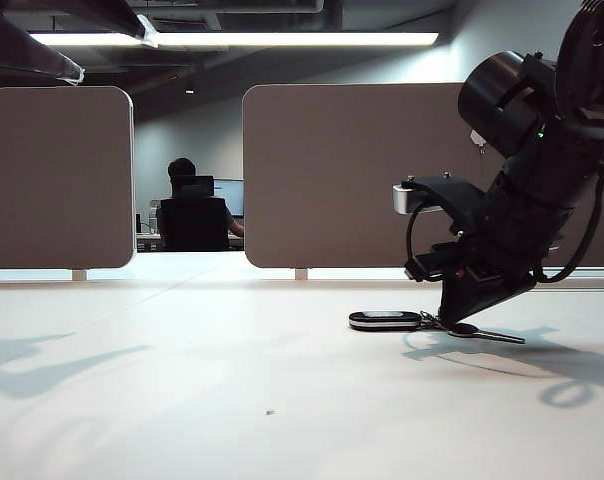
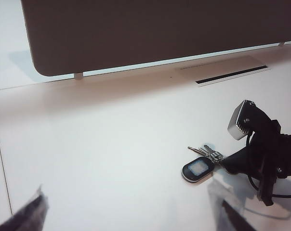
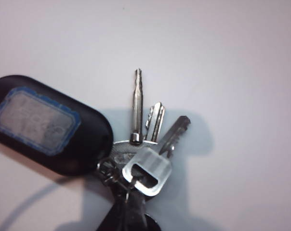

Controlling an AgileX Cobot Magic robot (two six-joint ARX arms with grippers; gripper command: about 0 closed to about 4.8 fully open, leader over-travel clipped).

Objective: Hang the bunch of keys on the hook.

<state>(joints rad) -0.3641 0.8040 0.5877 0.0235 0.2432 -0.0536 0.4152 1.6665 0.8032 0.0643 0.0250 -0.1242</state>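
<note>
In the exterior view, a brown panel (image 1: 57, 178) is standing at the far left of the white table (image 1: 182, 380), and a second brown panel (image 1: 352, 175) is filling the middle. Between them, in the background, a seated person (image 1: 192, 205) is facing away at a desk.

Right of centre, the bunch of keys (image 1: 422, 322) is lying flat on the table, its black oval fob (image 1: 384, 320) pointing left and one key blade sticking out to the right. The right gripper (image 1: 460, 322) is coming down on the key end of the bunch from the right arm, which is filling the right side of the frame. Its fingers are pressed together at the ring end of the keys; whether they are actually clamping the ring cannot be told.

The right wrist view is showing the bunch (image 3: 145, 149) close up: the fob (image 3: 46, 125) with its pale blue-edged face at the left, three silver blades fanning away from the ring, and the dark fingertips (image 3: 128, 219) meeting at the ring at the bottom edge.

In the left wrist view, the left gripper (image 2: 131, 211) is hanging well apart from the keys (image 2: 203, 161), its blurred fingers (image 2: 22, 214) spread wide at the bottom corners of the frame, holding nothing.
</note>
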